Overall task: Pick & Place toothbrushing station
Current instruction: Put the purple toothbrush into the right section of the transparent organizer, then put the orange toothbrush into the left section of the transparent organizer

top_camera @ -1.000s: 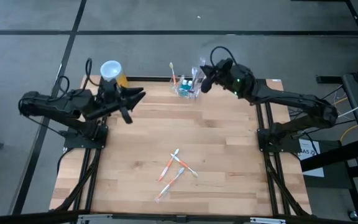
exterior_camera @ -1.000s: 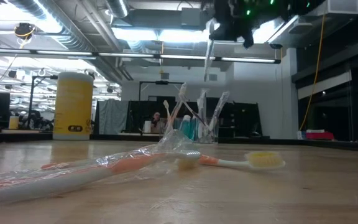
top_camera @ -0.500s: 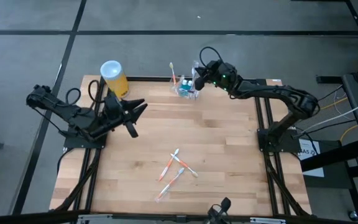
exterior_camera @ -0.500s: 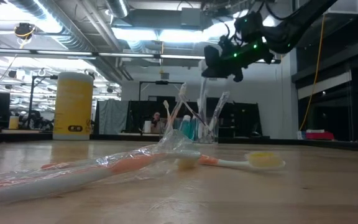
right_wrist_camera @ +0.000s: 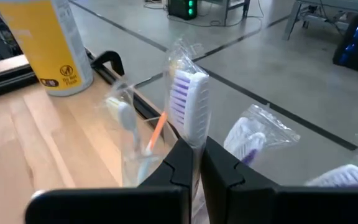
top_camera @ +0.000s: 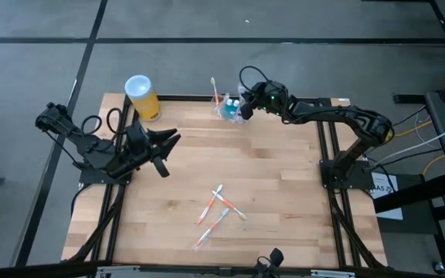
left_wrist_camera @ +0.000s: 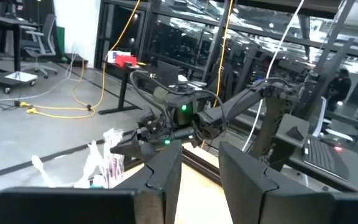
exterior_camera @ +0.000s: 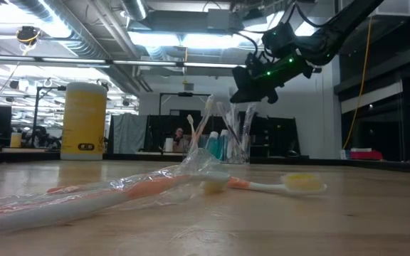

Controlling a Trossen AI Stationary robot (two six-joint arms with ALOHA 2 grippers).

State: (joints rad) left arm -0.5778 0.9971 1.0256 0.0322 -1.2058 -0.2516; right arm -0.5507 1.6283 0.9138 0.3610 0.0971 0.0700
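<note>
Lower now than a second ago, the right hand [top_camera: 243, 108] has come down right over the holder [top_camera: 230, 108] at the table's [top_camera: 284, 201] far edge, its fingers [right_wrist_camera: 182, 165] pinching a wrapped purple-bristled toothbrush [right_wrist_camera: 186, 109] upright. The clear holder already bristles with other brushes. Just left of it stands the yellow canister [top_camera: 141, 96]. The left hand [top_camera: 170, 139] hovers over the table's left side, fingers partly spread and empty. Loose orange toothbrushes [top_camera: 219, 207] lie near the table's front.
</note>
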